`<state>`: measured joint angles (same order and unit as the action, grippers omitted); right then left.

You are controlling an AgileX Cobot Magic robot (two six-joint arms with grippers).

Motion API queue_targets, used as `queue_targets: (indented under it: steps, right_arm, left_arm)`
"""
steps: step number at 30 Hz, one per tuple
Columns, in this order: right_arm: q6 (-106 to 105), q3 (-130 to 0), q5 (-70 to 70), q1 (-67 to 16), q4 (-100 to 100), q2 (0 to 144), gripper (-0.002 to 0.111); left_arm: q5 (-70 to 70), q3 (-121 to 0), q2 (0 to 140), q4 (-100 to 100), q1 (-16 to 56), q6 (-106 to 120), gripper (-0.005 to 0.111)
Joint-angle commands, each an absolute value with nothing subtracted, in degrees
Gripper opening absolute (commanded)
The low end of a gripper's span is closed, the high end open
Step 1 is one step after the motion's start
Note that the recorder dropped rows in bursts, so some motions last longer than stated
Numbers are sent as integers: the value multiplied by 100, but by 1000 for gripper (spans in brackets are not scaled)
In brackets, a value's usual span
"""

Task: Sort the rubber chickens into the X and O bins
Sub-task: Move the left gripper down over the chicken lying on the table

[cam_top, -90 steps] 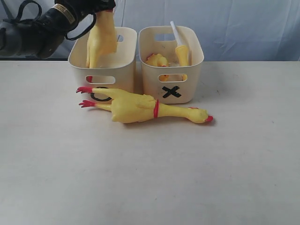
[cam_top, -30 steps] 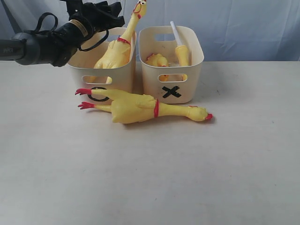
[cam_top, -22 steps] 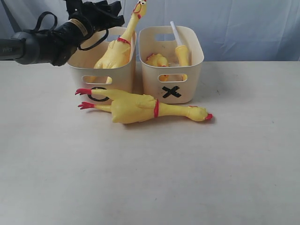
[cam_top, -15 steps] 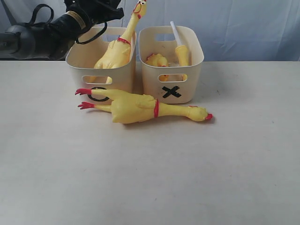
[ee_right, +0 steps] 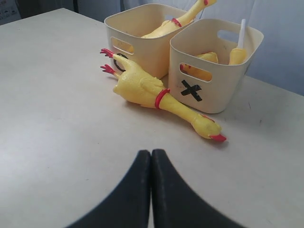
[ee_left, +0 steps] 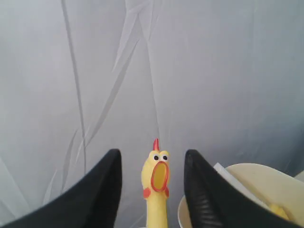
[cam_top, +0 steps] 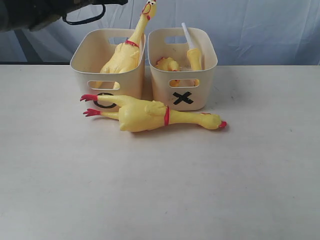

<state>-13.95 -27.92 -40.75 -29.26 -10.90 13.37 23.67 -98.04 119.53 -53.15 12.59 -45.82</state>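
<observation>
Only two signs can be read. A black X [cam_top: 183,98] is marked on the front wall of the right-hand cream plastic rectangular tub [cam_top: 160,90], below its slot handle. A black O [cam_top: 106,103] is marked on the front wall of the matching left-hand cream plastic tub [cam_top: 130,85]; it is partly covered by the legs of the long yellow rubber chicken [cam_top: 142,115] lying before it. No other writing is seen.

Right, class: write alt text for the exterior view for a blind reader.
A chicken lies on the table in front of an O bin and X bin. The O bin holds a second chicken, head poking up; the X bin a third chicken and a white tube.
</observation>
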Motion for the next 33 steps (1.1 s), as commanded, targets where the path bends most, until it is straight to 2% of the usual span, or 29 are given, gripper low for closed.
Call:
queue_targets:
  steps: [1,3,5,7,8,18,22,30,32,33]
  right_arm:
    - [-1388,-2769,-3897,-2913,-1060,1301,0]
    - [-1388,-2769,-3848,-2913,-1060,1301,0]
    - [-1388,-2769,-3848,-2913,-1060,1301,0]
    - [-1388,-2769,-3848,-2913,-1060,1301,0]
    - [-1388,-2769,-3848,-2913,-1060,1301,0]
    - [-1388,-2769,-3848,-2913,-1060,1301,0]
    - [-1388,-2769,-3848,-2913,-1060,1301,0]
    - [-1388,-2769,-3848,-2913,-1073,1301,0]
    - [-1388,-2769,-3848,-2913,-1073,1301,0]
    - [-1388,-2769,-3848,-2913,-1073,1301,0]
  left_arm:
    - [2250,-9594,11413,-7418,1255,-6194,36]
    - [2411,-9433,11170,-8556,1255,-7166,30]
    - [2846,-9252,10929,-9811,1255,-8144,16]
    - [3359,-8993,10709,-9995,1224,-8526,3]
    - [3618,-8857,10614,-9995,1215,-8505,0]
    - [4775,-7966,10353,-9995,1226,-8412,0]
    - [4945,-7526,10333,-9995,1517,-8102,0]
    - [3425,-7016,10571,-9995,2855,-6173,0]
    - [3067,-7016,10778,-9995,3077,-6161,6]
    - [2886,-7016,10926,-9995,3152,-6237,13]
